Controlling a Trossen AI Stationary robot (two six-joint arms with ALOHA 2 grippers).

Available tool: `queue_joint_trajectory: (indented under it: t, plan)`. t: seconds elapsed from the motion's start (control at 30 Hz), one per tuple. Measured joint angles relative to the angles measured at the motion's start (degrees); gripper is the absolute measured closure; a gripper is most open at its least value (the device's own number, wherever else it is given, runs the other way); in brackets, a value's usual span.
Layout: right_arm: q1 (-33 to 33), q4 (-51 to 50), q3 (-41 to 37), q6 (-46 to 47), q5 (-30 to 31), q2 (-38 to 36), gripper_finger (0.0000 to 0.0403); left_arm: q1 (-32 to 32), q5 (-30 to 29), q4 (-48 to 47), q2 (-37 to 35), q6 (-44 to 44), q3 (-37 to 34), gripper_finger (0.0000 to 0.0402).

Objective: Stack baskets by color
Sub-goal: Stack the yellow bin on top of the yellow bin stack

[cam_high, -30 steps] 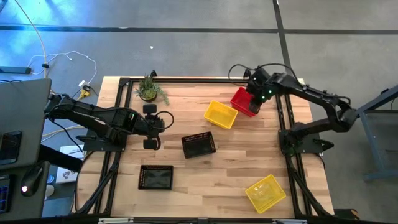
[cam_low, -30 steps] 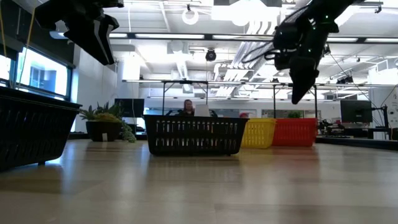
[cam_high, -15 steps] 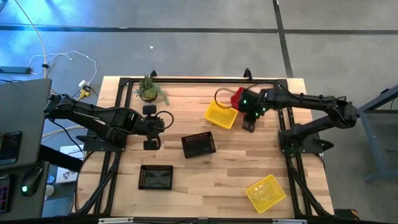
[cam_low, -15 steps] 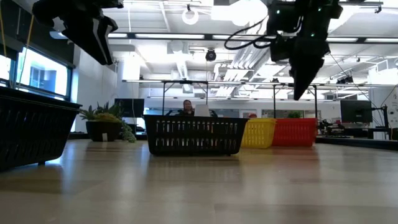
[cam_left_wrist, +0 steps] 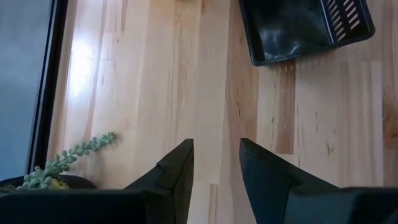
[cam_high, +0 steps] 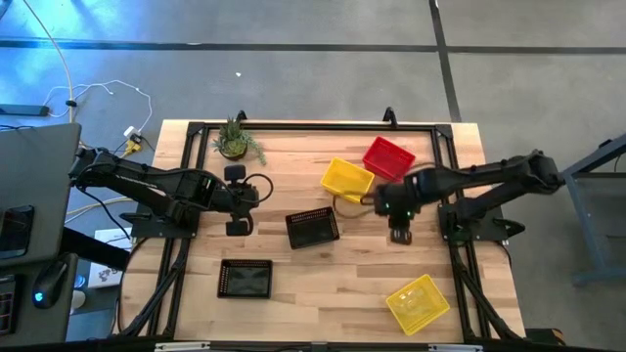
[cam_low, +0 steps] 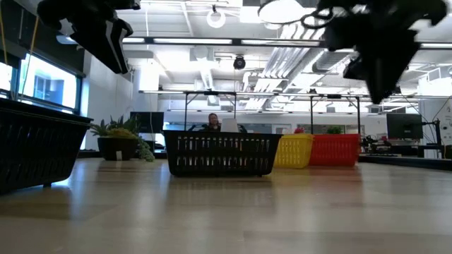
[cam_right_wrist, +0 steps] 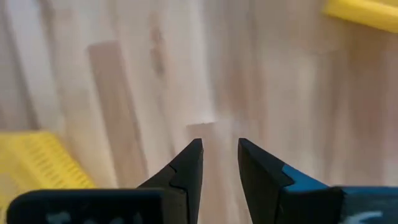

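Worktop [cam_high: 333, 279] centre: one black basket [cam_high: 312, 228] stands there, bare wood on all sides of it. Far edge: potted plant [cam_high: 235, 142] toward the left corner; yellow basket [cam_high: 347, 179] and red basket [cam_high: 388, 157] close together toward the right corner. Near edge: second black basket [cam_high: 245, 279] left of middle, second yellow basket [cam_high: 418, 302] by the right corner, with open wood between them. Right gripper [cam_high: 399, 231] hangs over bare wood right of centre.
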Motion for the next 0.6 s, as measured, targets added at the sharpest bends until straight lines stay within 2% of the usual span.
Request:
queue_joint_trajectory:
  t: [0.33,0.6]
  plan:
    - [15.0,0.5,0.0,16.1,0.2,0.0,0.0314,0.0,-0.2,3.1,0.0,-0.2,0.0,0.0287]
    - [25.6,8.5,0.0,24.1,4.5,0.0,0.0314,0.0,-0.2,6.4,0.0,-0.2,0.0,0.0287]
